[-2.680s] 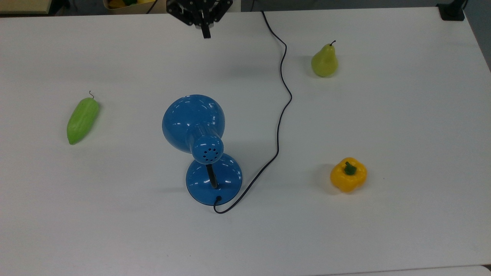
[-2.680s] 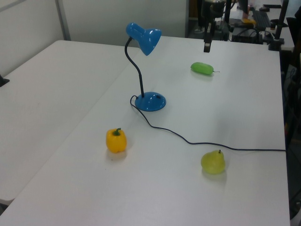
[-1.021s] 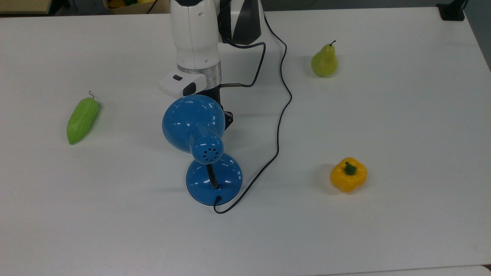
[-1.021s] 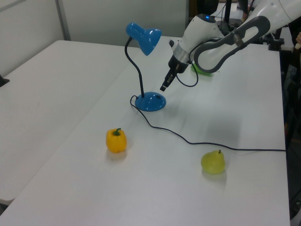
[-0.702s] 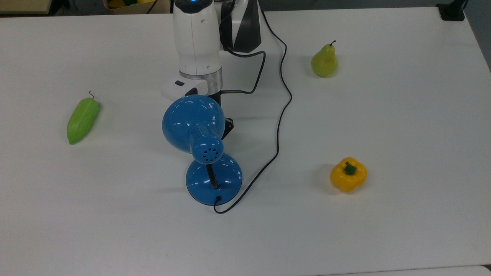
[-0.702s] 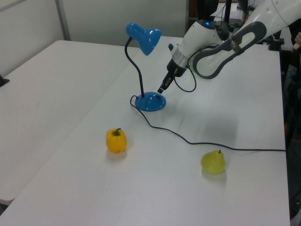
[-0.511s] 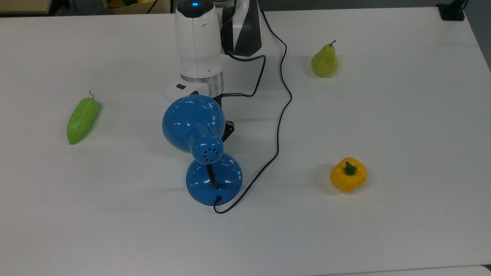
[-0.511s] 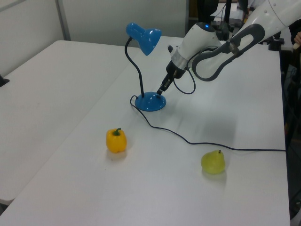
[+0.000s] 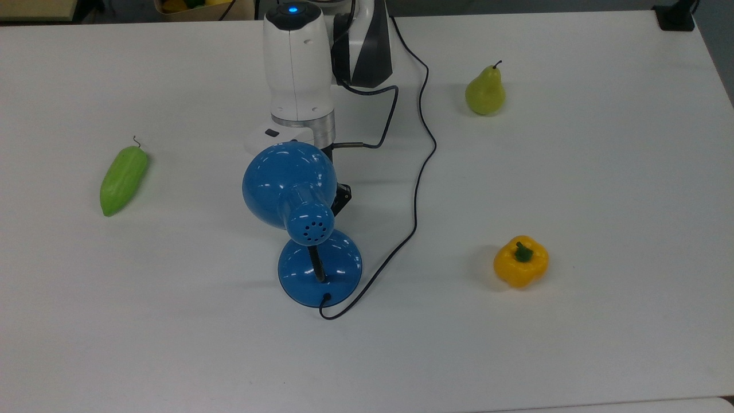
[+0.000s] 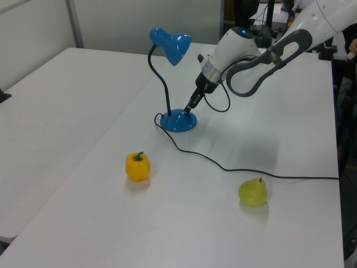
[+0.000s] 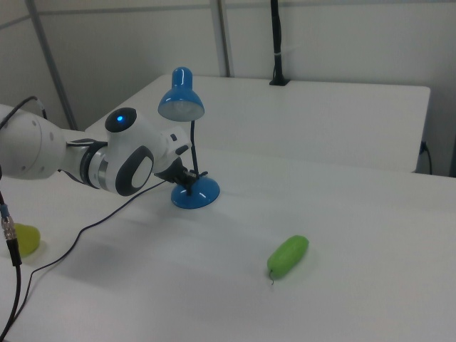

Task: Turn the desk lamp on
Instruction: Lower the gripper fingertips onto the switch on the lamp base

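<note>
Flanking one desk lamp [image 9: 289, 183] — one pear [image 9: 485, 91], one pepper [image 9: 520, 261].

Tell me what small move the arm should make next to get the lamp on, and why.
Probably a short push straight down. In the left view the gripper sits right at the top of the desk lamp base, likely over its switch, and the shade shows no glow in the right view.
</note>
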You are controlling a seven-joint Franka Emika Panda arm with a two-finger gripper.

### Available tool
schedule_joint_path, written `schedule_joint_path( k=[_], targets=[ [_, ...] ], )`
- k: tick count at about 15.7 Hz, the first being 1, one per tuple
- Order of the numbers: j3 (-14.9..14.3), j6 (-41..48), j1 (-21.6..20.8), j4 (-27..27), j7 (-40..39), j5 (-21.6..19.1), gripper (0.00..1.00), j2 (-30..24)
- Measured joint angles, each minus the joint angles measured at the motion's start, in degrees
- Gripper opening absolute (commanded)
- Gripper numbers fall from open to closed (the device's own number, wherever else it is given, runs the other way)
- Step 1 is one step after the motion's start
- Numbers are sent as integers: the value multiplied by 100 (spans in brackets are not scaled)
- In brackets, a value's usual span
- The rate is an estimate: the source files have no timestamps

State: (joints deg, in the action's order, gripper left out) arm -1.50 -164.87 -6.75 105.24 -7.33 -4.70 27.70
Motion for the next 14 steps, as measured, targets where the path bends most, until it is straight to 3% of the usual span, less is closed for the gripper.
schedule_joint_path(
  k=[14],
  targets=[
    [0, 0, -13, -6, 0, 8, 0, 69]
  ],
)
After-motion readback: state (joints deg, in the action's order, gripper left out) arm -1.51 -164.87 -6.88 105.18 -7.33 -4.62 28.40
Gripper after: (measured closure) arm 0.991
